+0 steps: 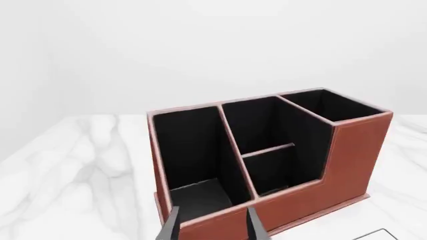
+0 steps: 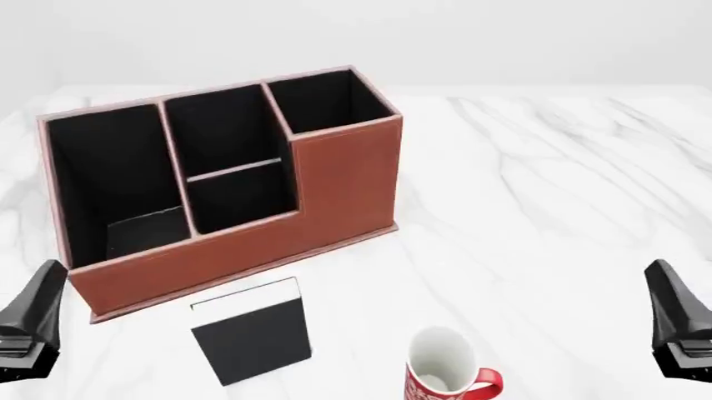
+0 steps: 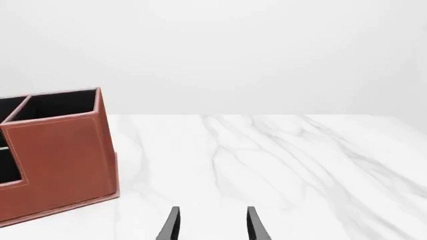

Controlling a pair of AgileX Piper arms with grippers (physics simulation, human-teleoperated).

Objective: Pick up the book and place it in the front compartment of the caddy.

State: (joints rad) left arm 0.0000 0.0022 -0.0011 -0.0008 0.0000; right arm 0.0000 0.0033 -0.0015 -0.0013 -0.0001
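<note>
While both arms wait low at the table's near edge, the book [image 2: 252, 332] stands upright just in front of the caddy [image 2: 345, 179], toward the near-left, its cover facing roughly toward the arms with a slight slant. By my judgement the left gripper [image 2: 32, 321] is nearer than the right gripper [image 2: 679, 321]. Both jaws stand apart, holding nothing. White marble table [image 2: 556, 183], plain pale backdrop; a mug [image 2: 445, 375] stands right of the book.
</note>
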